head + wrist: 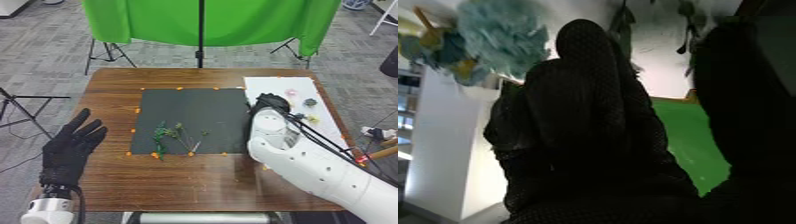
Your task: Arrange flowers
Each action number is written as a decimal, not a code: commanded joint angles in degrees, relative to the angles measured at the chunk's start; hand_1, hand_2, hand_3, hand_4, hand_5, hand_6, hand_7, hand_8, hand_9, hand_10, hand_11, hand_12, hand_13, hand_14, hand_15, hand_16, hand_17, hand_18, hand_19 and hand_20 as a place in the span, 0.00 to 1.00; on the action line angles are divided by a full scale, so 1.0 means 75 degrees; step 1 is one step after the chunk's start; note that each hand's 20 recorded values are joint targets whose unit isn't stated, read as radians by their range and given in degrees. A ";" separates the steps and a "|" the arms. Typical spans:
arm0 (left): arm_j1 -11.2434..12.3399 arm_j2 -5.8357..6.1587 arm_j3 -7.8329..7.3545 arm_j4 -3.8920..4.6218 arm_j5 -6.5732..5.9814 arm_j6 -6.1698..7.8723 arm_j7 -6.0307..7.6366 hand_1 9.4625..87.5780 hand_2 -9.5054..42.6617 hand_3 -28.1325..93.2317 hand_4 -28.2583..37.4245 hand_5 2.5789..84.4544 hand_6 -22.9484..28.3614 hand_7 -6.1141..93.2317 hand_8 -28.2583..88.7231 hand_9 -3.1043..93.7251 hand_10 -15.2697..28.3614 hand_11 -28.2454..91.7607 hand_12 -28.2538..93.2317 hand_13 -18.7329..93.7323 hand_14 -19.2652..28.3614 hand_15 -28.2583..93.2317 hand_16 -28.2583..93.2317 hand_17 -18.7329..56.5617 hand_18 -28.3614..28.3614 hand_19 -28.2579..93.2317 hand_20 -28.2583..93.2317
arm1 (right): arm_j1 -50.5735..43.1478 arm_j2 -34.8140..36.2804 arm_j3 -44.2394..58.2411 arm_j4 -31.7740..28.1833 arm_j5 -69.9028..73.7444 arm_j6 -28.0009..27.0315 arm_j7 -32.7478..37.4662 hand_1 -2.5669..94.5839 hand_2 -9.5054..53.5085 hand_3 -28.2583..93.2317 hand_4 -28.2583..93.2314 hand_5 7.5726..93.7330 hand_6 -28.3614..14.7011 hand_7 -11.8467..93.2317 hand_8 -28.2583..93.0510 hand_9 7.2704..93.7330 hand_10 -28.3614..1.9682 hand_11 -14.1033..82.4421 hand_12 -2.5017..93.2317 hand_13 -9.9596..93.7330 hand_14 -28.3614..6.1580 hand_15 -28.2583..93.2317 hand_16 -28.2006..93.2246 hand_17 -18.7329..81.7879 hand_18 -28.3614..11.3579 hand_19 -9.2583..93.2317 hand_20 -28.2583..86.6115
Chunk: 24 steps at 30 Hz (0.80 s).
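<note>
In the head view my right hand [271, 103] is over the left part of the white sheet, near its border with the dark mat. My left hand [75, 145] stays at the table's left side, fingers straight and spread. Green stems [161, 137] and thin sprigs [188, 140] lie on the mat's lower left part. On the white sheet are a pink flower [290, 92], a grey-blue flower [310, 102] and a yellow flower [313, 119]. The right wrist view has my right hand [589, 125], its fingers curled, beside a pale blue-green bloom [505, 32]; leafy stems [687, 25] are beyond the fingers.
The dark mat [187, 107], edged with orange tape bits, covers the middle of the brown table [115, 182]. The white sheet [274, 82] lies along its right side. A green cloth [213, 25] hangs on a stand behind the table.
</note>
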 commanded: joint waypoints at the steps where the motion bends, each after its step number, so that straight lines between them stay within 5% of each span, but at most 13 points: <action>1: 0.0071 0.0090 0.0039 0.0005 -0.0116 0.0112 0.0057 0.16 0.29 0.89 0.00 0.42 0.61 0.18 0.16 0.39 0.82 0.43 0.32 0.38 1.00 0.65 0.16 0.11 0.96 0.68 0.32 | -0.0435 -0.0063 -0.0514 0.0172 0.0065 -0.0219 -0.0323 0.59 0.00 0.76 0.00 0.92 0.60 0.31 0.28 0.90 0.53 0.60 0.26 0.84 0.54 0.83 0.39 0.63 0.11 1.00 0.63; 15: 0.0111 0.0095 0.0039 -0.0006 -0.0153 0.0136 0.0086 0.16 0.29 0.89 0.00 0.42 0.61 0.17 0.16 0.39 0.82 0.43 0.32 0.38 1.00 0.65 0.16 0.11 0.96 0.68 0.32 | -0.0492 0.0706 -0.0430 -0.0221 -0.1480 0.2511 -0.0520 0.61 0.00 0.81 0.00 0.99 0.61 0.30 0.30 0.98 0.56 0.58 0.28 0.88 0.57 0.84 0.41 0.66 0.15 1.00 0.70; 24: 0.0313 0.0264 0.0010 -0.0069 -0.0250 0.0217 0.0317 0.16 0.29 0.89 0.00 0.42 0.61 0.17 0.16 0.39 0.82 0.43 0.32 0.38 1.00 0.65 0.16 0.11 0.96 0.68 0.32 | -0.0950 0.0815 0.0347 -0.1519 -0.1651 0.2437 -0.0654 0.61 0.00 0.82 0.00 1.00 0.59 0.30 0.30 0.99 0.55 0.58 0.28 0.89 0.56 0.84 0.41 0.67 0.15 1.00 0.71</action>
